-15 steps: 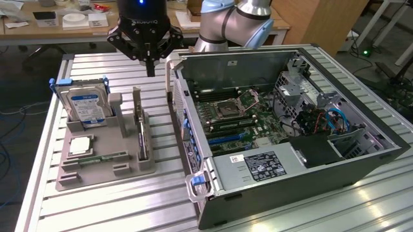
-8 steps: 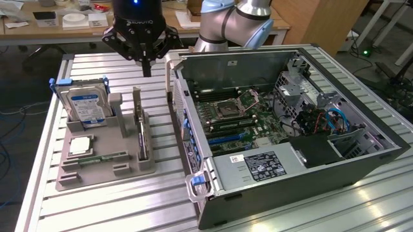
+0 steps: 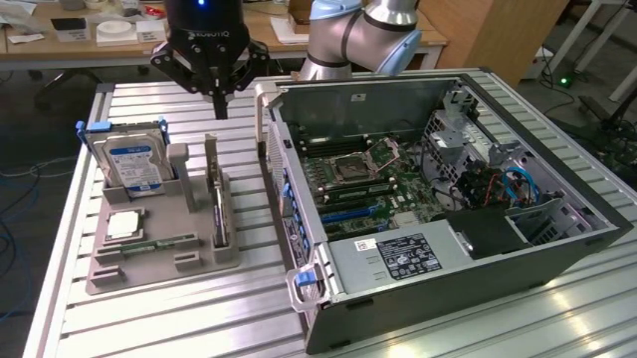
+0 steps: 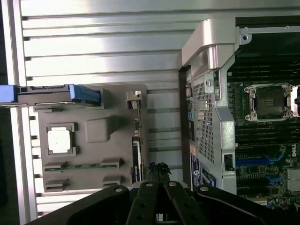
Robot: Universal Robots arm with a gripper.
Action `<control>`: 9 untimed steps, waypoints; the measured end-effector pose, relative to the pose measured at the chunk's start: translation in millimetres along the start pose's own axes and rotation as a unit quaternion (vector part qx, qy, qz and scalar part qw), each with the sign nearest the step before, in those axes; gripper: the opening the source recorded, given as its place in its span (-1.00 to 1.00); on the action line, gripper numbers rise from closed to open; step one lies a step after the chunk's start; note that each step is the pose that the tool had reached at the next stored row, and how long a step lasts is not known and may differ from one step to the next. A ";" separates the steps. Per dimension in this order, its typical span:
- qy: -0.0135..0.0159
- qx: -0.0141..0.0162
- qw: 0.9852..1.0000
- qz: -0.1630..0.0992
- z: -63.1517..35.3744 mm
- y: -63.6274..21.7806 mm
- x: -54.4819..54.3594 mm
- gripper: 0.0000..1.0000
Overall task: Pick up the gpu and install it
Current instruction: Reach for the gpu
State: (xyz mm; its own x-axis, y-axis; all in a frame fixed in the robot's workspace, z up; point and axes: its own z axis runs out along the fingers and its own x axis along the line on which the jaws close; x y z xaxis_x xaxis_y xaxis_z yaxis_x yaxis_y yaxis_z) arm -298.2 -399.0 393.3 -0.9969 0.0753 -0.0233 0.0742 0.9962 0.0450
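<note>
The gpu stands on its edge in a slot of the grey holder, its metal bracket end toward the back of the table. From the wrist view it is a thin dark strip with the bracket at one end. My gripper hangs above the holder's right edge, higher than the gpu and apart from it. Its fingers are pressed together into a point, shut with nothing between them. The open computer case lies at the exterior view's right, motherboard exposed.
The holder also carries a blue-labelled hard drive, a square processor and a narrow green memory stick. The case's raised wall stands close beside the holder. A slatted metal table lies underneath, with desks and clutter behind.
</note>
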 end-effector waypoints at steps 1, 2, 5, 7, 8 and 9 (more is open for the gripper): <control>0.000 0.000 1.000 0.000 0.0 -0.1 0.7 -0.80; 0.000 0.000 1.000 0.000 0.0 -0.1 1.4 -0.80; 0.000 0.000 1.000 0.000 -0.1 -0.3 3.6 -0.80; 0.000 0.000 1.000 0.000 -0.1 -0.4 5.1 -0.80; 0.000 0.000 1.000 0.000 -0.2 -0.4 5.9 -0.80; 0.000 0.000 1.000 0.000 -0.2 -0.5 6.7 -0.80</control>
State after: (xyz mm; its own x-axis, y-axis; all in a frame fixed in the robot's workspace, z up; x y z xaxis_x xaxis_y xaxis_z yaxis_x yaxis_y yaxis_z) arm -304.9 -398.9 393.3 -0.9969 0.0754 -0.0233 0.0743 0.9962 0.0450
